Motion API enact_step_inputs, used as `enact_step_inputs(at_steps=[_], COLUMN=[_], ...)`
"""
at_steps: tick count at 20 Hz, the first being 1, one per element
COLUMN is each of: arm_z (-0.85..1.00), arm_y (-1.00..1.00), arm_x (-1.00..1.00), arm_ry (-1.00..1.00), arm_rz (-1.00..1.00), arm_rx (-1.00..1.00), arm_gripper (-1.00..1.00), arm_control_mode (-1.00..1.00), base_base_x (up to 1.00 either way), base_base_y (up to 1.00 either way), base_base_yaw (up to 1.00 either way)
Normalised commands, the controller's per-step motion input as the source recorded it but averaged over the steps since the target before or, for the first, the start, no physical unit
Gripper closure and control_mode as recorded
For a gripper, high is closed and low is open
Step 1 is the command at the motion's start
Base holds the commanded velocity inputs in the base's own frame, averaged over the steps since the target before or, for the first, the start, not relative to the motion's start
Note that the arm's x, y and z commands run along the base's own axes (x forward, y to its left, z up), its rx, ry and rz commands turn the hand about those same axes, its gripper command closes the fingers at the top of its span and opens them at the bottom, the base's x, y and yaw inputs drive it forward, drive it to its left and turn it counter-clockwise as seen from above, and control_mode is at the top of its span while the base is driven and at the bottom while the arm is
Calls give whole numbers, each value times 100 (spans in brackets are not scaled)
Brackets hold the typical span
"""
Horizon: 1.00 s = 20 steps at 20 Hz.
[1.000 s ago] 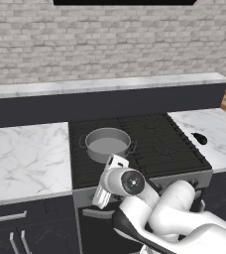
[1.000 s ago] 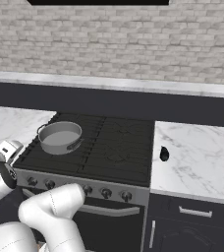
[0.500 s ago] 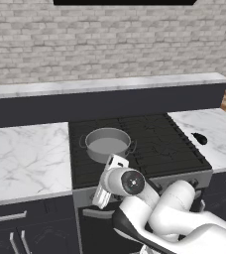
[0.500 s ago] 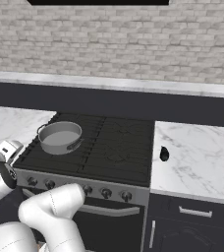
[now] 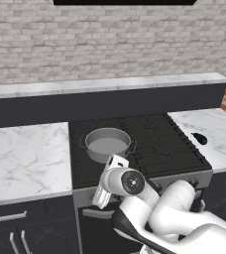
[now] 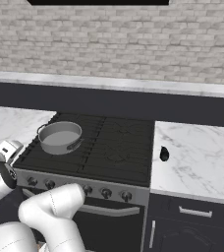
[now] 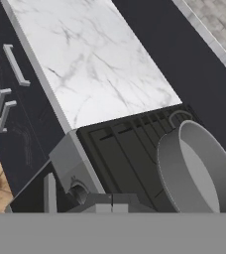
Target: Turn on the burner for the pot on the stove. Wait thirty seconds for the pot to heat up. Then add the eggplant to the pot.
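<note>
Left base view: pot [image 5: 107, 144] sits on the front left burner [image 5: 99, 159] of the stove [image 5: 149, 144], centre of frame, no lid, looks empty. Eggplant [image 5: 199, 138] lies on the marble tabletop [image 5: 219, 131] at right middle, just beside the stove's right edge, well apart from the pot. Gripper [image 5: 102, 197] hangs below the pot in the lower centre, at the stove's front strip near its left end, jaws closed, nothing seen between them; can't tell if it touches a knob.

Right base view: pot [image 6: 60, 137] left of centre on the stove [image 6: 109, 147], eggplant [image 6: 164, 154] right of centre on the tabletop [image 6: 197, 157], close to the stove's edge. Row of round knobs [image 6: 106, 193] runs along the grey front strip, lower centre.

Hand view: pot [image 7: 199, 168] at lower right on dark grates, a knob [image 7: 78, 192] at bottom centre left on the grey strip, marble tabletop [image 7: 95, 59] across the upper middle, drawer handles [image 7: 13, 64] at far left.
</note>
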Motion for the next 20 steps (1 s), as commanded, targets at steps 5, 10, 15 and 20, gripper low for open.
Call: enact_step_inputs(at_steps=[5,10,15,20], arm_z=[0,0,0,0], arm_y=[0,0,0,0], arm_x=[0,0,0,0], arm_ry=[0,0,0,0], arm_rz=[0,0,0,0], arm_rx=[0,0,0,0], arm_gripper=[100,100,100,100], arm_control_mode=[-100,-100,-100,-100], base_base_x=[0,0,0,0], base_base_y=[0,0,0,0], base_base_yaw=[0,0,0,0])
